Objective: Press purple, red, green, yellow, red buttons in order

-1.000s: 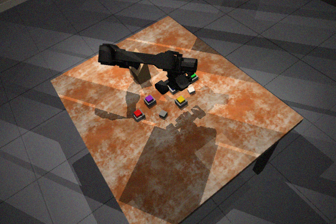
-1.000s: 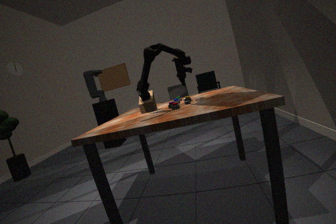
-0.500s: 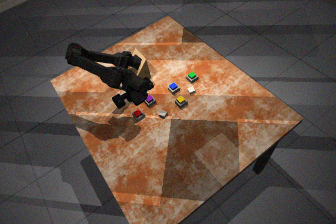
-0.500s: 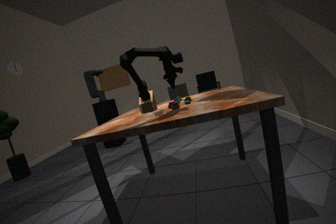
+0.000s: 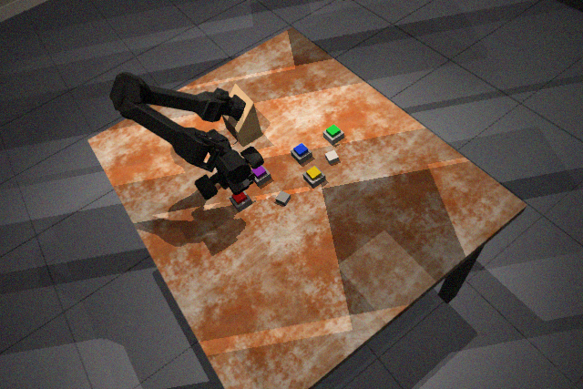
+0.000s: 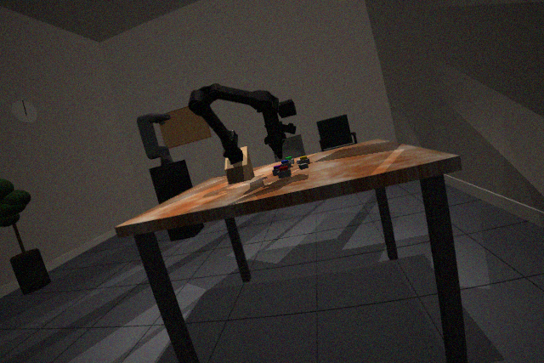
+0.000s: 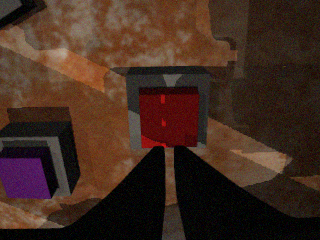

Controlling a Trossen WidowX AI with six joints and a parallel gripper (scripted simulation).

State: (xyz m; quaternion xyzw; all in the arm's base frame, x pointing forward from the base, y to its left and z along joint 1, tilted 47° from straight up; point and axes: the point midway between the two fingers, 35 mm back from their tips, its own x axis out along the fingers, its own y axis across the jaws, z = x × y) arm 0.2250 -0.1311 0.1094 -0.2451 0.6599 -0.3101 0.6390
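The red button (image 5: 239, 197) (image 7: 168, 116) sits on its grey base near the table's left middle. My gripper (image 5: 240, 186) (image 7: 168, 155) (image 6: 278, 155) is shut and empty, pointing down, with its fingertips at the near edge of the red button. I cannot tell whether they touch it. The purple button (image 5: 259, 171) (image 7: 26, 176) is right beside it. The yellow button (image 5: 313, 171), the blue button (image 5: 300, 149) and the green button (image 5: 332, 130) stand further right. In the exterior view the buttons form a small cluster that is hard to tell apart.
A grey block (image 5: 282, 197) lies just right of the red button. A white block (image 5: 332, 156) lies between the yellow and green buttons. The arm rises from a wooden pedestal (image 5: 247, 123) (image 6: 239, 167) behind the buttons.
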